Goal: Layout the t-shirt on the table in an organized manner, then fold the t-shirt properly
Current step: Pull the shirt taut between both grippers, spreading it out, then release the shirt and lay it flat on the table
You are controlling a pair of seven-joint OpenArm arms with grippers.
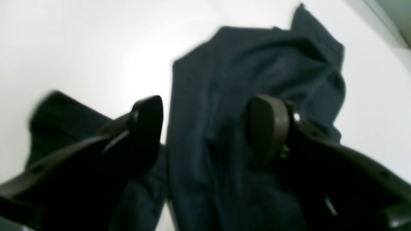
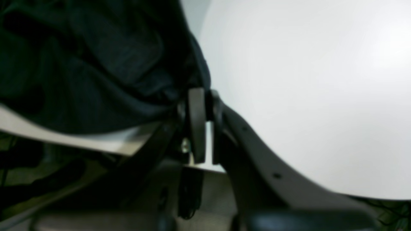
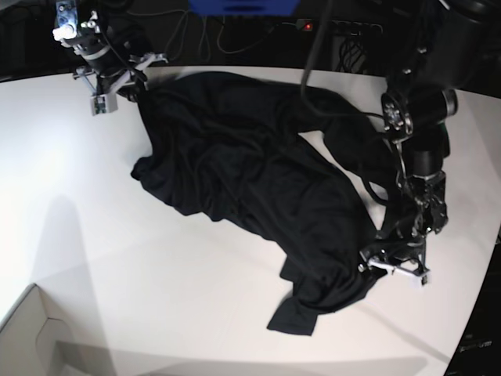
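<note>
The black t-shirt (image 3: 250, 180) lies crumpled across the white table (image 3: 94, 235), running from the far left corner to the near right. My right gripper (image 3: 129, 90) is at the far left, shut on the shirt's edge. In the right wrist view its fingers (image 2: 196, 125) are pressed together with bunched fabric (image 2: 106, 70) at their tips. My left gripper (image 3: 387, 266) is low over the shirt's near-right part. In the left wrist view it (image 1: 207, 128) stands open, and dark cloth (image 1: 224, 80) lies below and between the spread fingers.
A pale cardboard box corner (image 3: 31, 337) sits at the near left. Cables and a power strip (image 3: 313, 23) run behind the table's far edge. The table's curved edge (image 3: 477, 298) passes close to my left arm.
</note>
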